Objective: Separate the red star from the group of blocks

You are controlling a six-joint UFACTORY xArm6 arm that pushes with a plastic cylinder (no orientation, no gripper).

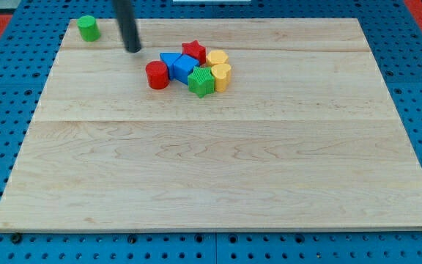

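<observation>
A: Only one camera view here. Where is my tip [133, 50]?

B: Near the view's top left, on the counter [218, 169], apart from the cluster. It sits up and to the left of the red cylinder [157, 75], touching no block.

A: And the red star [193, 50]?

B: At the top edge of the group, touching the blue blocks [179, 66] below it, with a yellow block [217, 58] just to its right. A second yellow block [221, 75] and a green star [201, 81] close the group's lower right.

A: Why is the tip there?

B: My guess: the star lies on the group's outer rim, so it can be swept away along the top without disturbing the rest. The tip looks on its way to the star's right for a push toward the view's left, though the yellow block may get caught.

A: Jaws?

B: There are none; the arm ends in a bare rod, so no spread or pinch to tell.

A: Any containers?

B: None. A lone green cylinder [88, 28] stands in the top left corner, well apart.
</observation>
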